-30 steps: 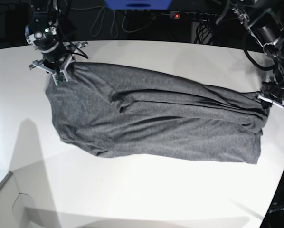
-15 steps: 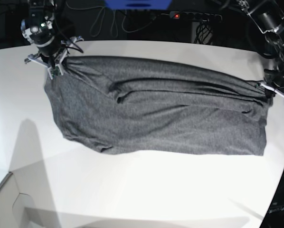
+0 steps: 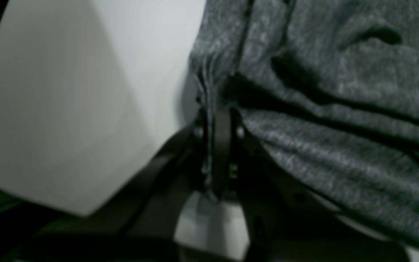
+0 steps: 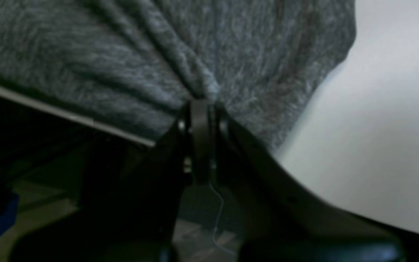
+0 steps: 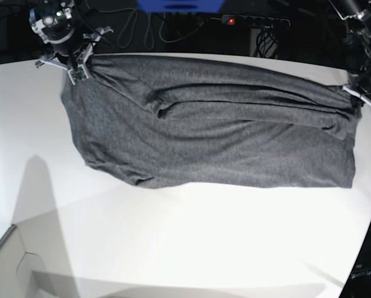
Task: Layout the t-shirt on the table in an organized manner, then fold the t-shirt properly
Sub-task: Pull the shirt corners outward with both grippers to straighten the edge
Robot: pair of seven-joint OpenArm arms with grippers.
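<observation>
Item: one t-shirt [image 5: 216, 133], dark heather-grey knit, stretched lengthwise along the far edge of the white worktop [image 5: 173, 248], reaching from near its far left corner to its right edge, with long creases running through the upper half and its near hem lying flat on the surface. Left tool [image 3: 216, 145]: jaws together, clamped on a bunched edge of the cloth at the worktop's right edge; folds fan out from the pinch. Right tool [image 4: 200, 120]: jaws together, clamped on a gathered corner of the cloth at the far edge, toward the far left corner, where the fabric overhangs the rim slightly.
</observation>
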